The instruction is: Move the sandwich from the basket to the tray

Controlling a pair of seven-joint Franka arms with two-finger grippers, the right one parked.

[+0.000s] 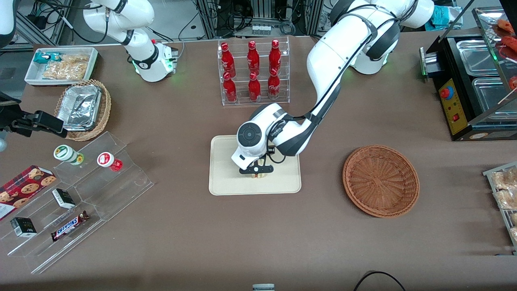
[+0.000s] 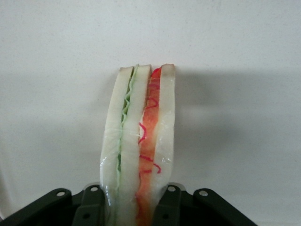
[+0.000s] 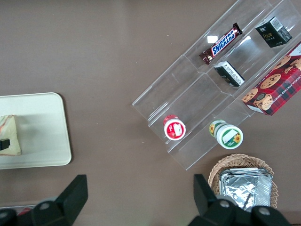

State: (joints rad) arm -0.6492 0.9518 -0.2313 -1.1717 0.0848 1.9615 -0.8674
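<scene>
Transfer is judged nearly complete: the left arm's pincer [image 1: 256, 173] sits low over the flat rectangular cream-beige plastic tray [image 1: 226, 184], pinching the clear-wrapped triangular white-bread sandwich [image 2: 139, 136] with red and green filling; fingers [image 2: 170, 207] press both bread faces. Whether the sandwich touches the tray cannot be told. The round reddish-brown woven wicker basket [image 1: 381, 180], toward the working arm's end of the tabletop [image 1: 181, 238], holds nothing. Release and withdrawal remain

- sandwich [image 2: 138, 141]: white wedge, green/red layers, on edge between my fingers [image 2: 168, 207], whether touching tray [image 1: 226, 184] cannot be told
- basket [image 1: 381, 180]: reddish-brown wicker, toward my end
</scene>
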